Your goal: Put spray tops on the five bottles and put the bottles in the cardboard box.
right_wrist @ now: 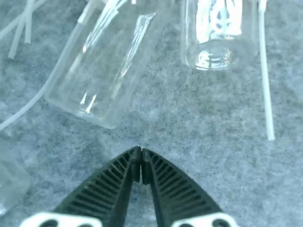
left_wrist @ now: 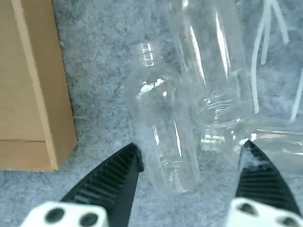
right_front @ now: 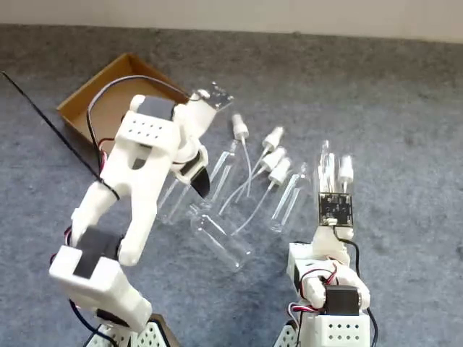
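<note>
left arm (right_front: 137, 181): white printed-plastic shells, black servo blocks set into the joints, a flat plate with rows of small holes, and a black cable (right_front: 129, 77) looping above its upper link. right arm (right_front: 329, 289): the same white shells, a black servo at the base with red, white and yellow wires beside it, and a small black circuit board (right_front: 336, 208) on the wrist. left gripper (left_wrist: 189, 147) and right gripper (right_wrist: 141, 153): black, ribbed, tapering fingers (left_wrist: 113, 177) on white mounts with dark screw holes.
</note>
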